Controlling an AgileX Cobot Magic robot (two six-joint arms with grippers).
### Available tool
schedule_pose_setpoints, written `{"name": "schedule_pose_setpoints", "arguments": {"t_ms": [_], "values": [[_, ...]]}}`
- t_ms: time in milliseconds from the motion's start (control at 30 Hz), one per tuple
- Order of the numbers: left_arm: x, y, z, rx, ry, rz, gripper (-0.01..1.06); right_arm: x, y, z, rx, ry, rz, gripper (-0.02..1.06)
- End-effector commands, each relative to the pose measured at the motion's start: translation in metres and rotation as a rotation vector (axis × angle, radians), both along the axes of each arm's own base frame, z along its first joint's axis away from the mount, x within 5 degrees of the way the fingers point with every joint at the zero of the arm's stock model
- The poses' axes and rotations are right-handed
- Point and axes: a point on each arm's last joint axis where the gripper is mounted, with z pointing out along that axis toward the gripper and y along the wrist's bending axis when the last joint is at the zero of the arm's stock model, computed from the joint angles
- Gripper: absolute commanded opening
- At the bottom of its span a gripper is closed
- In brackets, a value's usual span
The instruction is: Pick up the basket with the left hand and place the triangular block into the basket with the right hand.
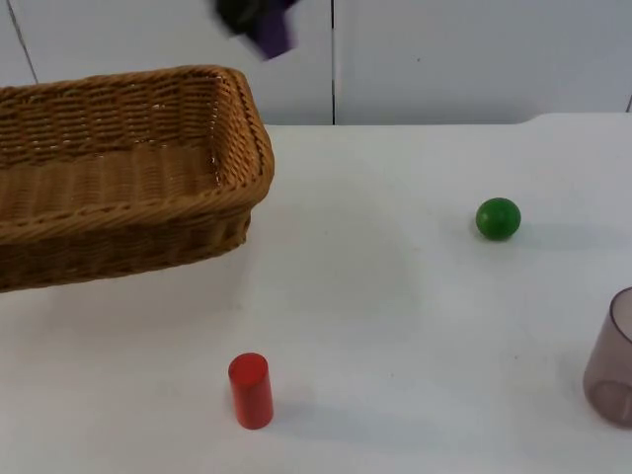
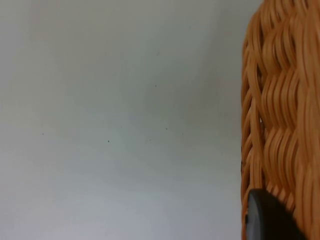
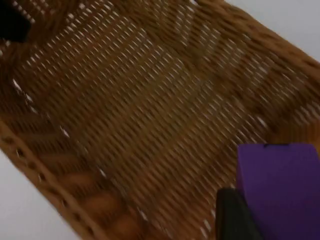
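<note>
Basket [image 1: 128,168] lifted off the table, left gripper [image 2: 267,217] at its wall, fingers closed on it — right gripper [image 1: 259,25] pinches the purple block [image 3: 280,185] above the basket interior; release outstanding.

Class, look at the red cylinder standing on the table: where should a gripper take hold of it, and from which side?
Grip the red cylinder across its round side wall near mid-height, coming down from above. It stands upright and apart from the basket, so both sides look free for the fingers.
</note>
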Motion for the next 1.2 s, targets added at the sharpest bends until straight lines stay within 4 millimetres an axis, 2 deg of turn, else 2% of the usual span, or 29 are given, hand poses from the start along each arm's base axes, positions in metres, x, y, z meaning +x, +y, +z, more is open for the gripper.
{"name": "schedule_pose_setpoints", "arguments": {"t_ms": [0, 33, 67, 167, 233, 267, 400, 433, 467, 533, 600, 633, 700, 800, 833, 867, 1000, 1033, 1100, 1167], "values": [[-0.001, -0.001, 0.003, -0.026, -0.014, 0.024, 0.00, 0.003, 0.025, -0.014, 0.026, -0.017, 0.026, 0.00], [-0.001, -0.001, 0.003, -0.026, -0.014, 0.024, 0.00, 0.003, 0.037, -0.019, 0.034, -0.024, 0.039, 0.00], [-0.001, -0.001, 0.003, -0.026, -0.014, 0.024, 0.00, 0.003, 0.037, -0.019, 0.034, -0.024, 0.039, 0.00], [0.000, -0.001, 0.003, -0.027, -0.016, 0.027, 0.00, 0.009, 0.060, -0.048, 0.040, -0.030, 0.052, 0.00], [0.000, -0.001, 0.003, -0.027, -0.016, 0.027, 0.00, 0.009, 0.068, -0.063, 0.033, -0.023, 0.059, 0.02], [0.000, -0.001, 0.003, -0.027, -0.016, 0.027, 0.00, 0.009, 0.068, -0.063, 0.033, -0.023, 0.059, 0.02], [0.000, -0.001, 0.004, -0.035, -0.021, 0.032, 0.00, 0.011, 0.070, -0.080, -0.001, 0.009, 0.062, 0.23], [0.000, -0.002, 0.004, -0.036, -0.021, 0.033, 0.00, 0.011, 0.070, -0.081, -0.003, 0.012, 0.063, 0.32], [0.000, -0.002, 0.004, -0.036, -0.021, 0.033, 0.00, 0.011, 0.070, -0.081, -0.003, 0.012, 0.063, 0.32], [0.000, -0.001, 0.004, -0.033, -0.023, 0.035, 0.00, 0.010, 0.070, -0.079, -0.001, 0.010, 0.063, 0.49], [0.001, -0.001, 0.004, -0.029, -0.026, 0.039, 0.00, 0.009, 0.068, -0.066, 0.015, -0.011, 0.063, 0.67], [0.001, -0.001, 0.004, -0.029, -0.026, 0.039, 0.00, 0.009, 0.068, -0.066, 0.015, -0.011, 0.063, 0.67], [0.001, 0.000, 0.004, -0.024, -0.031, 0.046, 0.00, 0.007, 0.063, -0.047, 0.037, -0.042, 0.061, 0.77], [0.002, 0.000, 0.004, -0.023, -0.033, 0.049, 0.00, -0.001, 0.047, 0.000, 0.070, -0.133, 0.050, 0.79], [0.002, 0.000, 0.004, -0.023, -0.033, 0.049, 0.00, -0.001, 0.047, 0.000, 0.070, -0.133, 0.050, 0.79], [0.002, 0.000, 0.004, -0.023, -0.033, 0.049, 0.00, -0.007, 0.037, 0.023, 0.080, -0.174, 0.036, 0.79], [0.002, -0.001, 0.005, -0.037, -0.038, 0.053, 0.00, -0.028, -0.007, 0.095, 0.130, -0.260, -0.035, 0.79], [0.002, -0.001, 0.005, -0.037, -0.038, 0.053, 0.00, -0.028, -0.007, 0.095, 0.130, -0.260, -0.035, 0.79], [0.004, -0.006, 0.005, -0.044, -0.041, 0.037, 0.00, -0.043, -0.030, 0.124, 0.161, -0.285, -0.052, 0.79], [0.009, -0.015, 0.005, -0.029, -0.049, 0.006, 0.00, -0.060, -0.048, 0.141, 0.177, -0.299, -0.053, 0.79]]}}
